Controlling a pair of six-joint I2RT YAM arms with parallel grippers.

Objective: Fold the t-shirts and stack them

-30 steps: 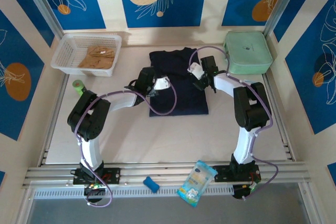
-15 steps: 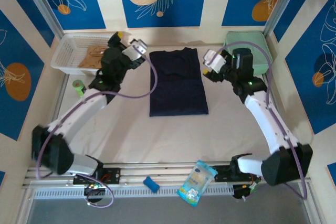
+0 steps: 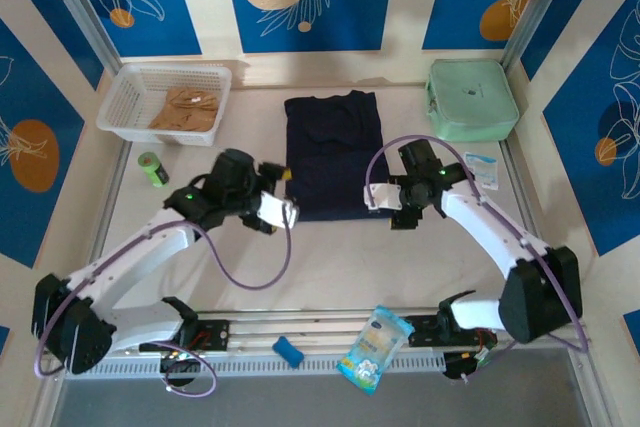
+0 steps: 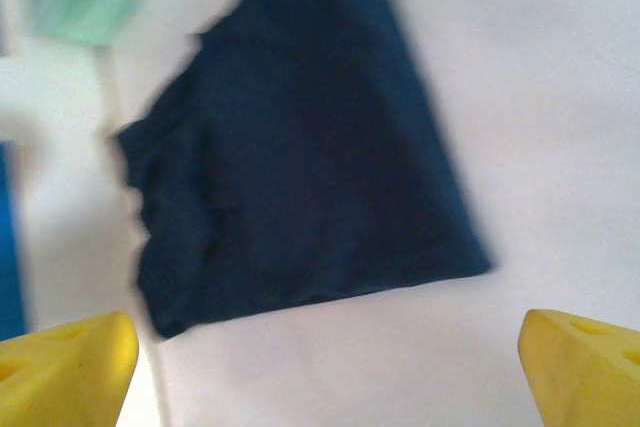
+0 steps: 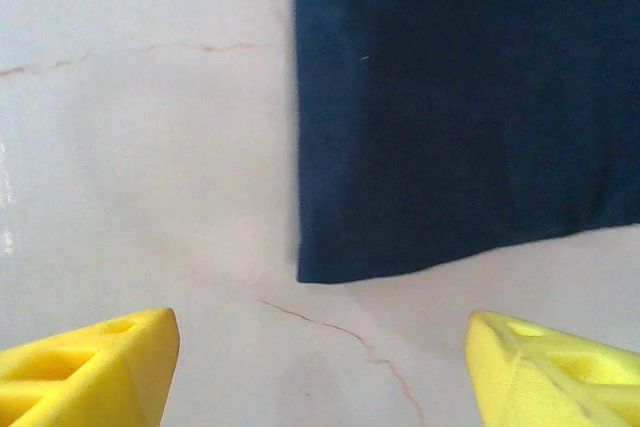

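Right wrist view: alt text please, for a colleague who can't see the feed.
A dark navy t-shirt lies flat on the pale table, with one corner nearest the camera. The right gripper is open just short of that corner, its yellow fingertips spread wide and gripping nothing.

A dark navy t-shirt lies flat on the pale bench at the centre of the overhead frame. It is folded into a tall, narrow rectangle, neckline toward the top edge and straight hem toward the bottom. The left wrist view catches rumpled folds at its neck end; the right wrist view shows a clean, square hem corner. A tan t-shirt sits crumpled and unfolded in the white basket at upper left, well apart from it.
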